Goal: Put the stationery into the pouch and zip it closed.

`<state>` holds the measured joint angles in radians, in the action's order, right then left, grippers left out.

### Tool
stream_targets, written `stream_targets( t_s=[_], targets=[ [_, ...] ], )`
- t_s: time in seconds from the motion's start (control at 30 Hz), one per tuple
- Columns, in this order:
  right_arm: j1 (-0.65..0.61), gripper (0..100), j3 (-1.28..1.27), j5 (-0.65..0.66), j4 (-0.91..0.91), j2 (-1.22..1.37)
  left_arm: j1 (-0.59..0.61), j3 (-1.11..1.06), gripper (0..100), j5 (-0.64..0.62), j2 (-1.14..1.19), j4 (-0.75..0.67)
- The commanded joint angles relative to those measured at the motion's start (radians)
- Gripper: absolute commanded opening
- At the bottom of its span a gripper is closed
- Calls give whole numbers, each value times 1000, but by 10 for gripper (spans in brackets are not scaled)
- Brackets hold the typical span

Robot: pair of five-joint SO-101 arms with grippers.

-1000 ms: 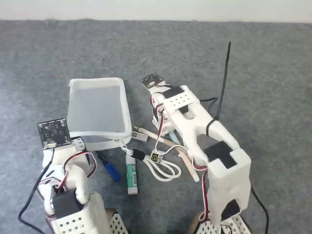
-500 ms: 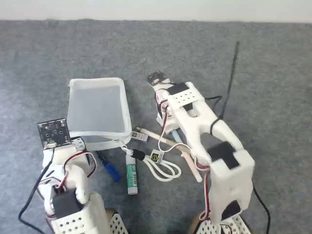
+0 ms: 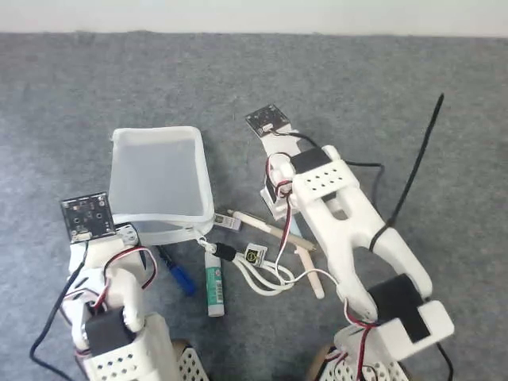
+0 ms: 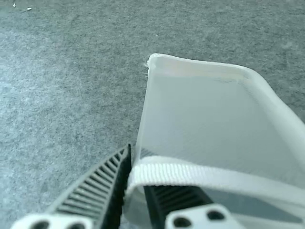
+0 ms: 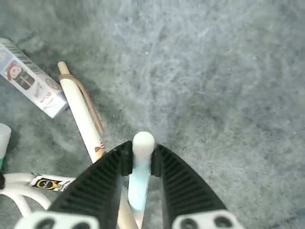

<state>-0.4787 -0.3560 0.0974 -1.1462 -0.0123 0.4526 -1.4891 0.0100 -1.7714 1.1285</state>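
At the pouch's (image 4: 209, 124) open rim, the left pincer (image 4: 136, 176) is pressed together on the white zipper band, holding the mouth in place on the grey bench (image 3: 444, 95). Near that mouth, off to the side, the right pincer (image 5: 142, 151) pinches a pale blue pen (image 5: 139, 186) just below its white rounded end. A cream pen (image 5: 83, 119) lies close alongside it.

The rest of the stationery sits near the pouch's mouth too: a small printed box (image 5: 31, 78), a green glue stick (image 3: 213, 290) and a blue pen (image 3: 176, 274), beside the pouch's own looped white strap (image 3: 262, 274).

To my eye the job now is to lift the pale blue pen without dragging the cream one along. Then it has to be turned so it goes lengthwise through the opening. The grip looks close to one end, so the long tail may droop and snag the rim. I'd come in high over the pouch and lower the pen free end first, while the left arm holds the mouth steady.
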Motion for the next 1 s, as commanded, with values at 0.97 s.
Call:
stream_targets(
  t_s=[0.97],
  targets=[
    [22, 6, -87, -9, 174, -82, -120, 584, 9, 26, 6, 114]
  ],
)
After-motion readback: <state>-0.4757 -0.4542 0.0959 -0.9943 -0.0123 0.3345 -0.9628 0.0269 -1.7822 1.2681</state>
